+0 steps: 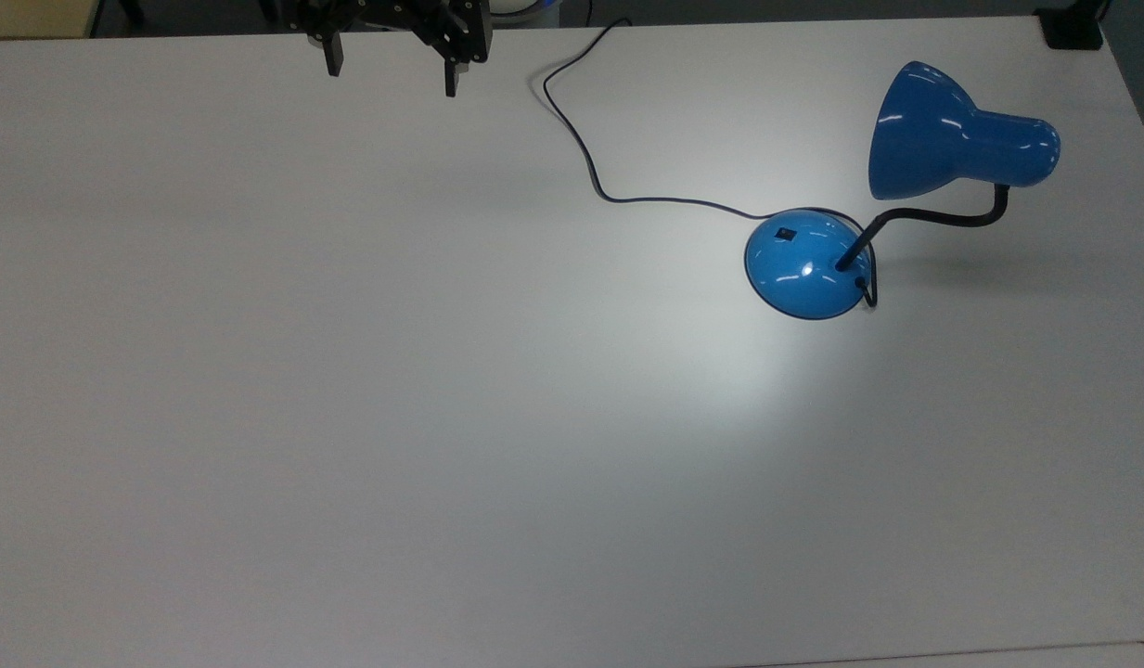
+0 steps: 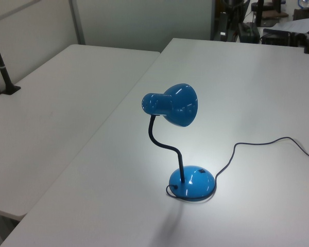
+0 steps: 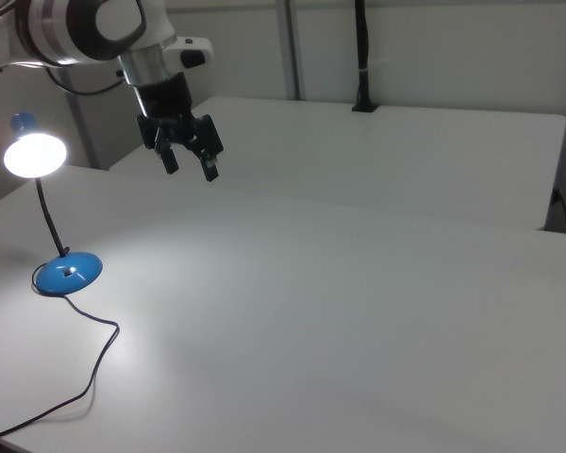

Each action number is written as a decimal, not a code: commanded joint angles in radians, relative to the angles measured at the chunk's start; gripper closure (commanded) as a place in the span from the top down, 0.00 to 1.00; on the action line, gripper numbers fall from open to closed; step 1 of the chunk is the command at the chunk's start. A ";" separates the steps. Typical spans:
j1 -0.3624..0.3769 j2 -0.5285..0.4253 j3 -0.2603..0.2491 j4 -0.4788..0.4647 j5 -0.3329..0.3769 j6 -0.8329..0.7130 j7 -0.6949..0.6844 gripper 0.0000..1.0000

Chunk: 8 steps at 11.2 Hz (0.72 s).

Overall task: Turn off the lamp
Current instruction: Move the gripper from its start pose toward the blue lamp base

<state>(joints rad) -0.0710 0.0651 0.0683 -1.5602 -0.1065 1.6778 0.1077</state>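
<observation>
Lamp (image 1: 906, 204) first: it stands toward the top view's right on the white table (image 1: 349, 417), lit — a bright pool spreads over the tabletop beside its base (image 1: 806, 264). Its switch (image 1: 787, 233), a small black rocker, sits on the dome on the side nearest the cord (image 1: 581, 148). The shade (image 1: 952, 134) opens toward the top view's left and slightly down; its long axis runs roughly left to right in the top view, and the neck (image 1: 924, 218) bends up from the base to meet it.

The gripper (image 1: 392, 70) hangs well apart, near the table's far edge in the top view, fingers spread with nothing between them.

Risks, as I judge them: the base is light and glossy, so an off-centre or slanted push could slide or tip it rather than click the rocker — and a low approach could snag the cord or knock the shade.
</observation>
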 commanded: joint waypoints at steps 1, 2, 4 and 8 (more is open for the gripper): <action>0.025 -0.002 -0.016 0.012 -0.002 -0.061 0.018 1.00; 0.026 -0.001 -0.016 0.012 -0.001 -0.061 0.020 1.00; 0.026 -0.001 -0.016 0.012 -0.001 -0.059 0.020 1.00; 0.027 0.002 -0.016 0.011 -0.001 -0.053 0.009 0.71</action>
<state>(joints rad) -0.0649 0.0657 0.0681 -1.5601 -0.1065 1.6478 0.1081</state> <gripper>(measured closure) 0.009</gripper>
